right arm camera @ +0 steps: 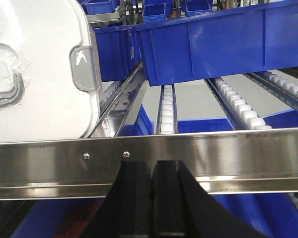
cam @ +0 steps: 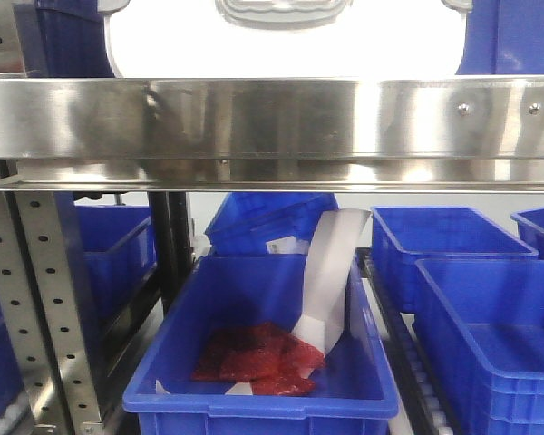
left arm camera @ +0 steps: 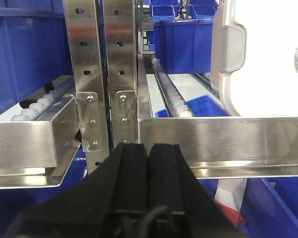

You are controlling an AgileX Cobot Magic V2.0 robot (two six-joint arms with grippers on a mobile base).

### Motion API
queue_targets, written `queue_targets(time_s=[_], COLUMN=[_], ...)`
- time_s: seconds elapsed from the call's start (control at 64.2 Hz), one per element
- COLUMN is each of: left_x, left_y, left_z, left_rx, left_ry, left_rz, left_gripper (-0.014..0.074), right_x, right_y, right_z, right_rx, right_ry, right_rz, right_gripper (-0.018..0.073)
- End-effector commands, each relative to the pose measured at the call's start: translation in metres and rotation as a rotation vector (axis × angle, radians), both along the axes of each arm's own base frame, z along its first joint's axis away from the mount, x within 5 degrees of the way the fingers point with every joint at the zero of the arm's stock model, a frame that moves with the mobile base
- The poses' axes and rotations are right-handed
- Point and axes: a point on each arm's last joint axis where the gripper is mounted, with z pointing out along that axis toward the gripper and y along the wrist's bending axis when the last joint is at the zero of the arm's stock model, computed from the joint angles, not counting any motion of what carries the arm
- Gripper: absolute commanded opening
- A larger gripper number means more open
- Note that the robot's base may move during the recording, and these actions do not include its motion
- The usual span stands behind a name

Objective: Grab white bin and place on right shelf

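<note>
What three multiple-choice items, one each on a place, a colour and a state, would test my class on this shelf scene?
1. Where is the white bin?
A. On the shelf, behind its front rail
B. In a blue crate
C. On the floor

2. What colour are the packets in the front crate below?
A. Green
B. Red
C. Yellow

3. How do the jaws of the left gripper and right gripper stand?
A. Both wide open
B. One open, one shut
C. Both shut, holding nothing

Answers: 1 A, the bin sits above the steel rail; 2 B, red shows against the blue crate; 3 C, each wrist view shows the black fingers pressed together below the rail.
</note>
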Motion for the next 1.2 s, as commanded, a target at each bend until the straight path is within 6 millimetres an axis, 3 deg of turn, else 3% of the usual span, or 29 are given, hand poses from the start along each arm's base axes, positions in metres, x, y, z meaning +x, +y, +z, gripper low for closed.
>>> queue_targets(time_s=[0.0, 0.156, 0.281, 0.655, 0.795, 1.185], left_x=[-0.001, 0.000, -0.001, -0.020, -0.018, -0.019], left_y=[0.003, 0.002, 0.003, 0.007, 0.008, 0.007], left_z=[0.017, 0.014, 0.000, -0.070, -0.096, -0.100], left_rx=[-0.026, -0.025, 0.000, -0.055, -0.059, -0.053], left_ry=[-0.103, -0.085, -0.059, -0.070, -0.101, -0.052], left_rz=[0.030, 0.025, 0.028, 0.053, 0.064, 0.059], left_gripper=[-0.0118, -0.0118, -0.0118, -0.0118, -0.0117, -0.0118], right_x=[-0.001, -0.001, -0.001, -0.001, -0.001, -0.001], right_y=[-0.003, -0.003, -0.003, -0.003, -0.003, -0.003], right_z=[0.014, 0.014, 0.014, 0.014, 0.014, 0.014], right_rx=[0.013, 0.013, 0.013, 0.013, 0.013, 0.013], right_ry=[-0.081, -0.081, -0.081, -0.081, -0.079, -0.076], right_rz=[-0.035, -0.035, -0.035, -0.035, -0.035, -0.032], right_gripper=[0.0076, 0.0076, 0.0076, 0.0076, 0.0076, 0.0076])
